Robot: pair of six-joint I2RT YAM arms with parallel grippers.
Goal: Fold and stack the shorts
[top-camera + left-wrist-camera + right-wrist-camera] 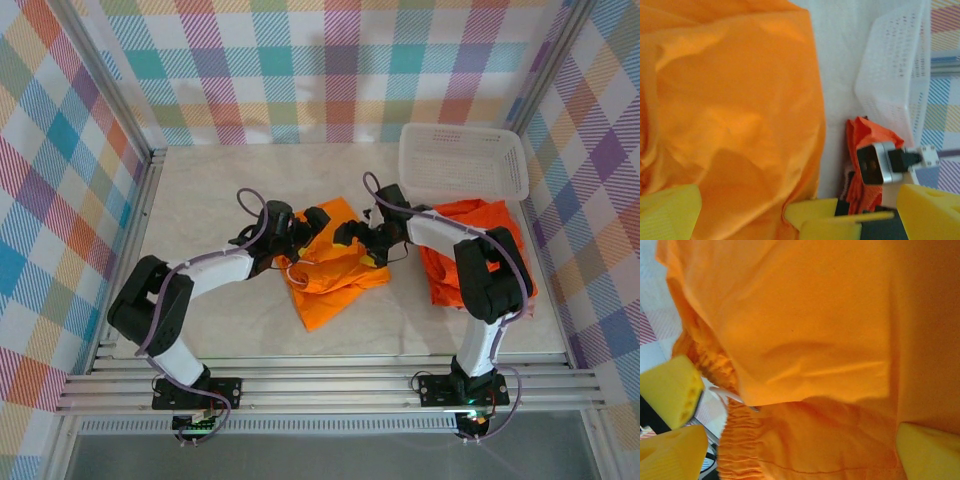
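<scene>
**A:** Top external, first entry?
**B:** Orange shorts (335, 275), crumpled, mid-table (200, 200). Left gripper (308, 230) at their 10 o'clock edge, right gripper (358, 243) at 1 o'clock, both spread. Piled shorts (440, 275) at 3 o'clock, white basket (412, 170) beyond.
**A:** Left wrist?
**B:** Fingers (667, 212) wide apart over orange cloth.
**A:** Right wrist?
**B:** Fingers (927, 450) apart; gathered waistband (740, 445) at 7 o'clock.

Right pile of shorts (442, 280) partly hidden under right arm (487, 275). Basket (895, 65) cut off at top edge, left wrist view. Centre shorts (815, 340) overrun right wrist frame.
</scene>
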